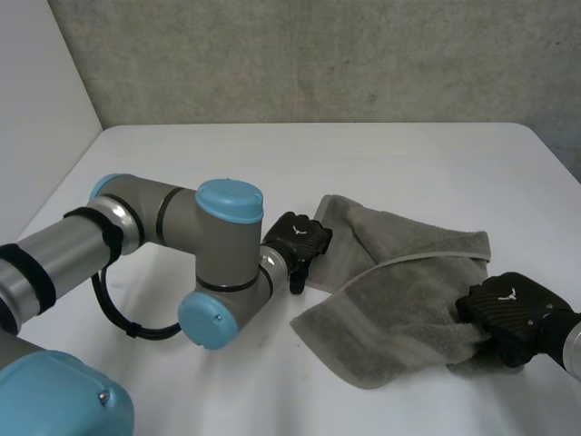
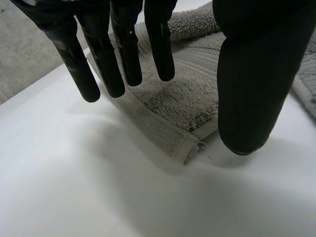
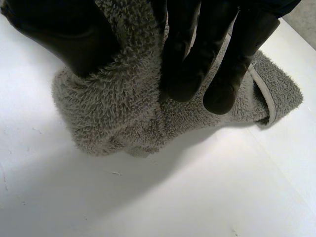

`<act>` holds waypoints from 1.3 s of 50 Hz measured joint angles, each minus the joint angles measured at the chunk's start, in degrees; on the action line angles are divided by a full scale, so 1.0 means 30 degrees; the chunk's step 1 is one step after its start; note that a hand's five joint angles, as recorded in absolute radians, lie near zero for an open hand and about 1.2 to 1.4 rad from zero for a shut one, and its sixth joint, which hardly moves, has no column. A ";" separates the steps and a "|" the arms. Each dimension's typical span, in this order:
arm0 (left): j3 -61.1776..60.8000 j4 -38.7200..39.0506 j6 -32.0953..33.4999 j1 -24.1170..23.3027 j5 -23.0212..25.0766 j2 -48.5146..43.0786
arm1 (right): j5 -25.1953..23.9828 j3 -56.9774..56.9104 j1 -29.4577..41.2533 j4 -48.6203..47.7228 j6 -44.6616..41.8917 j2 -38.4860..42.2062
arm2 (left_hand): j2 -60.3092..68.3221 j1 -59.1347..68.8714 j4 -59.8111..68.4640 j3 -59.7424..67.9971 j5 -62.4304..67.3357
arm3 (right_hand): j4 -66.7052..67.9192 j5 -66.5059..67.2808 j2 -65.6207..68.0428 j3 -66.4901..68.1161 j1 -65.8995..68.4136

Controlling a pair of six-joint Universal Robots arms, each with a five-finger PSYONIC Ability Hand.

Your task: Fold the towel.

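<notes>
A grey towel [image 1: 399,291] lies rumpled and partly doubled over on the white table [image 1: 272,163], right of centre. My left hand [image 1: 301,238] hovers at its left edge; in the left wrist view its fingers [image 2: 123,49] hang straight and apart from the thumb [image 2: 252,84], just above a towel corner [image 2: 187,148], holding nothing. My right hand [image 1: 510,313] is at the towel's right edge. There, in the right wrist view, fingers [image 3: 197,54] and thumb [image 3: 74,39] pinch a bunched fold of towel [image 3: 123,98], lifted a little off the table.
The left arm's elbow [image 1: 227,263] reaches across the front left of the table. A grey wall [image 1: 318,54] runs behind the table's far edge. Bare tabletop lies behind and to the left of the towel.
</notes>
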 measured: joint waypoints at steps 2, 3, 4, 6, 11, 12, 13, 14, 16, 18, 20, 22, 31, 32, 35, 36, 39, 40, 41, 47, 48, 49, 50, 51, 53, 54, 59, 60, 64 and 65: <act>0.0416 -0.0213 0.0103 -0.0017 -0.0003 -0.0287 | -0.0030 -0.0001 -0.0012 -0.0040 0.0000 0.0025 | 0.0116 0.0111 0.0139 0.0116 0.0105 | 0.0000 0.0000 0.0000 0.0000 0.0000; 0.0489 -0.0241 0.0124 -0.0020 -0.0006 -0.0325 | -0.0039 -0.0001 -0.0015 -0.0043 0.0000 0.0029 | 0.0134 0.0134 0.0157 0.0137 0.0122 | 0.0000 0.0000 0.0000 0.0000 0.0000; 0.0646 -0.0296 0.0166 -0.0025 -0.0009 -0.0406 | -0.0068 -0.0002 -0.0022 -0.0053 0.0000 0.0044 | 0.0203 0.0203 0.0208 0.0208 0.0197 | 0.0000 0.0000 0.0000 0.0000 0.0000; 0.0889 -0.0369 0.0229 -0.0032 -0.0016 -0.0553 | -0.0154 -0.0001 -0.0038 -0.0062 0.0001 0.0089 | 0.0716 0.0703 0.0658 0.0655 0.0626 | 0.0000 0.0000 0.0000 0.0000 0.0000; 0.1254 -0.0423 0.0299 -0.0036 -0.0024 -0.0794 | -0.0329 0.0020 -0.0058 -0.0081 0.0001 0.0185 | 0.3365 0.3360 0.3391 0.3380 0.3340 | 0.0000 0.0000 0.0000 0.0000 0.0002; 0.1281 -0.0425 0.0309 -0.0037 -0.0024 -0.0815 | -0.0341 0.0023 -0.0057 -0.0090 0.0002 0.0193 | 0.3668 0.3653 0.3618 0.3604 0.3562 | 0.0000 0.0000 0.0000 0.0000 0.0002; 0.1311 -0.0427 0.0323 -0.0037 -0.0022 -0.0844 | -0.0350 0.0026 -0.0057 -0.0098 0.0002 0.0200 | 0.3948 0.3931 0.3932 0.3912 0.3870 | 0.0000 0.0000 0.0000 0.0000 0.0002; 0.1367 -0.0427 0.0366 -0.0041 -0.0016 -0.0901 | -0.0375 0.0035 -0.0052 -0.0140 0.0002 0.0219 | 0.4358 0.4337 0.4396 0.4370 0.4308 | 0.0000 0.0000 0.0000 0.0000 0.0002; 0.1412 -0.0427 0.0435 -0.0052 -0.0009 -0.0967 | -0.0387 0.0046 -0.0051 -0.0198 0.0002 0.0232 | 0.4794 0.4770 0.4791 0.4793 0.4704 | 0.0000 0.0000 0.0000 0.0000 0.0002; 0.1447 -0.0426 0.0520 -0.0057 -0.0003 -0.1030 | -0.0388 0.0052 -0.0051 -0.0244 0.0001 0.0238 | 0.5210 0.5182 0.5239 0.5217 0.5161 | 0.0000 0.0000 0.0000 0.0000 0.0002; 0.1486 -0.0422 0.0615 -0.0067 0.0001 -0.1107 | -0.0389 0.0055 -0.0052 -0.0293 0.0002 0.0248 | 0.5420 0.5399 0.5449 0.5431 0.5379 | 0.0000 0.0000 0.0000 0.0000 0.0002; 0.1518 -0.0420 0.0668 -0.0079 0.0006 -0.1161 | -0.0388 0.0057 -0.0055 -0.0315 0.0002 0.0255 | 0.5550 0.5518 0.5567 0.5550 0.5499 | 0.0000 0.0000 0.0000 0.0000 0.0002; 0.1753 -0.0418 0.0810 -0.0134 0.0032 -0.1452 | -0.0377 0.0059 -0.0063 -0.0372 0.0001 0.0338 | 0.7056 0.6740 0.7093 0.7051 0.6874 | 0.0000 0.0000 0.0000 0.0000 0.0003; 0.1771 -0.0420 0.0810 -0.0135 0.0032 -0.1462 | -0.0377 0.0059 -0.0063 -0.0373 0.0001 0.0347 | 0.7474 0.7114 0.7370 0.7477 0.7179 | 0.0000 0.0000 0.0000 0.0000 0.0003; 0.1859 -0.0432 0.0811 -0.0163 0.0001 -0.1476 | -0.0376 0.0058 -0.0063 -0.0392 0.0001 0.0388 | 1.0581 1.0361 1.0492 1.0553 0.9674 | 0.0000 0.0000 0.0000 0.0000 0.0003; 0.1912 -0.0427 0.0809 -0.0180 -0.0017 -0.1433 | -0.0376 0.0059 -0.0063 -0.0401 0.0001 0.0399 | 1.1281 1.0955 1.1301 1.1219 1.1151 | 0.0000 0.0000 0.0000 0.0000 0.0003; 0.2013 -0.0424 0.0796 -0.0270 -0.0059 -0.1237 | -0.0376 0.0057 -0.0063 -0.0425 0.0001 0.0409 | 1.2140 1.1493 1.2171 1.2076 1.1773 | 0.0000 0.0000 0.0000 0.0000 0.0003; 0.2028 -0.0424 0.0794 -0.0291 -0.0069 -0.1177 | -0.0377 0.0058 -0.0063 -0.0428 0.0001 0.0410 | 1.2262 1.1612 1.2291 1.2192 1.1870 | 0.0000 0.0000 0.0000 0.0000 0.0003; 0.2058 -0.0421 0.0788 -0.0341 -0.0087 -0.1027 | -0.0376 0.0057 -0.0063 -0.0433 0.0001 0.0405 | 1.2426 1.1664 1.2447 1.2339 1.1998 | 0.0000 0.0000 0.0000 0.0000 0.0003; 0.1965 -0.0391 0.0770 -0.0540 -0.0141 0.0201 | -0.0364 -0.0007 -0.0048 -0.0410 0.0004 0.0351 | 1.2604 1.1789 1.2635 1.2519 1.2128 | 0.0000 0.0000 0.0000 0.0000 0.0005; 0.1936 -0.0392 0.0768 -0.0559 -0.0142 0.0336 | -0.0365 -0.0028 -0.0041 -0.0404 0.0011 0.0339 | 1.2609 1.1834 1.2639 1.2534 1.2128 | 0.0000 0.0000 0.0000 0.0000 0.0005; 0.1868 -0.0393 0.0763 -0.0598 -0.0144 0.0609 | -0.0370 -0.0070 -0.0028 -0.0394 0.0028 0.0316 | 1.2629 1.1834 1.2662 1.2561 1.2128 | 0.0000 0.0000 0.0000 0.0000 0.0005; 0.1779 -0.0396 0.0763 -0.0620 -0.0146 0.0825 | -0.0380 -0.0129 -0.0011 -0.0386 0.0064 0.0286 | 1.2629 1.1834 1.2687 1.2568 1.2128 | 0.0000 0.0000 0.0000 0.0000 0.0005; 0.1591 -0.0393 0.0762 -0.0649 -0.0146 0.1195 | -0.0405 -0.0230 0.0014 -0.0378 0.0130 0.0229 | 1.2633 1.1834 1.2693 1.2575 1.2130 | 0.0000 0.0000 0.0000 0.0000 0.0005; 0.1180 -0.0391 0.0762 -0.0675 -0.0147 0.1827 | -0.0465 -0.0475 0.0072 -0.0362 0.0314 0.0063 | 1.2644 1.1834 1.2694 1.2584 1.2130 | 0.0000 0.0000 0.0000 0.0000 0.0005; 0.1018 -0.0381 0.0761 -0.0676 -0.0147 0.2061 | -0.0480 -0.0553 0.0092 -0.0358 0.0386 -0.0004 | 1.2645 1.1834 1.2694 1.2586 1.2130 | 0.0000 0.0000 0.0000 0.0000 0.0005; -0.1244 -0.0222 0.0699 -0.0304 -0.0096 0.5257 | -0.0856 -0.2333 0.0646 -0.0707 0.3518 -0.1818 | 1.2651 1.1834 1.2702 1.2592 1.2130 | 0.0000 0.0000 0.0000 0.0000 0.0006; -0.1546 -0.0181 0.0684 -0.0196 -0.0093 0.5703 | -0.0894 -0.2587 0.0708 -0.0817 0.4087 -0.2035 | 1.2651 1.1834 1.2702 1.2593 1.2130 | 0.0000 0.0000 0.0000 0.0000 0.0006; -0.3210 0.0070 0.0577 0.0721 -0.0118 0.8450 | -0.1039 -0.4566 0.0966 -0.1843 0.8942 -0.3355 | 1.2651 1.1910 1.2703 1.2593 1.2130 | 0.0000 0.0000 0.0000 0.0000 0.0008; -0.3388 0.0117 0.0564 0.0846 -0.0126 0.8764 | -0.1029 -0.4860 0.0973 -0.2010 0.9695 -0.3516 | 1.2651 1.1911 1.2705 1.2593 1.2130 | 0.0000 0.0000 0.0000 0.0000 0.0008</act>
